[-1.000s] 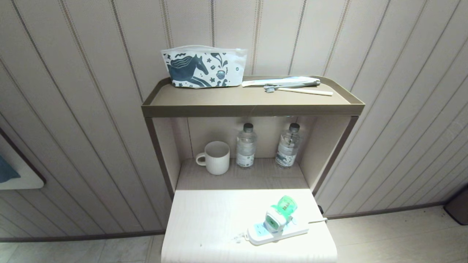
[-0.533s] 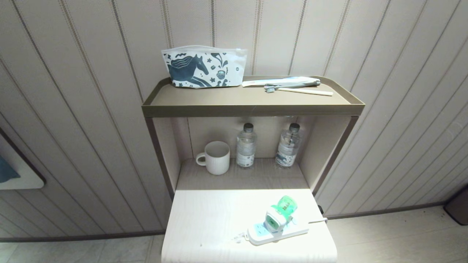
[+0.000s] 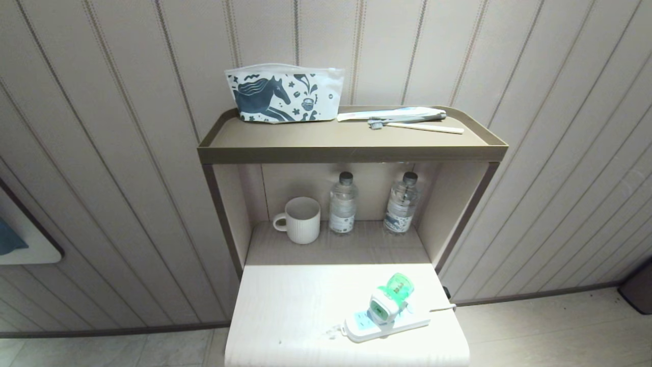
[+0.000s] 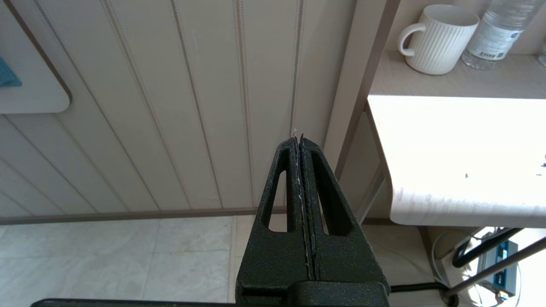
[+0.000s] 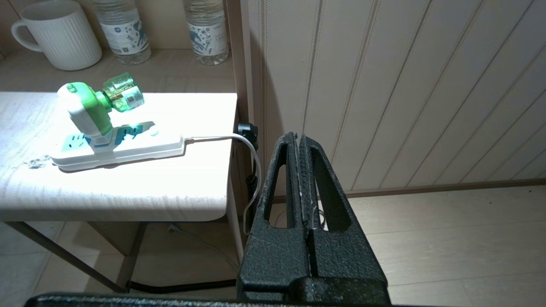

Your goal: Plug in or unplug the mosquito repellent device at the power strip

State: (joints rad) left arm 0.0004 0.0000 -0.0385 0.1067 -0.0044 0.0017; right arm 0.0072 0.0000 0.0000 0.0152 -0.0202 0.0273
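The device (image 3: 388,302) sat plugged into the strip (image 3: 385,324), its white body standing up from a socket near the strip's middle and its green bottle (image 5: 123,98) tilted away from the strip towards the shelf behind. The strip lay flat on the table (image 3: 285,316), near the table's right front corner. One blue-green socket showed bare on the side of the device away from the cord. The cord (image 5: 239,140) left the strip's far end, ran over the table's right edge and dropped past a black plug (image 5: 247,129) at the wall.

Right gripper (image 5: 298,137): fingers pressed fully together, holding nothing, touching nothing. It hung off the table's right edge, beside and below the strip, well apart from the device.

Left gripper (image 4: 297,138): fingers likewise fully together, empty, off the table's left edge, over the floor.

Behind the table, in the shelf recess, stood a mug (image 3: 299,219) and two water bottles (image 3: 343,204), all well apart from the strip. On top of the shelf lay a pouch (image 3: 282,93) and a toothbrush (image 3: 417,126).
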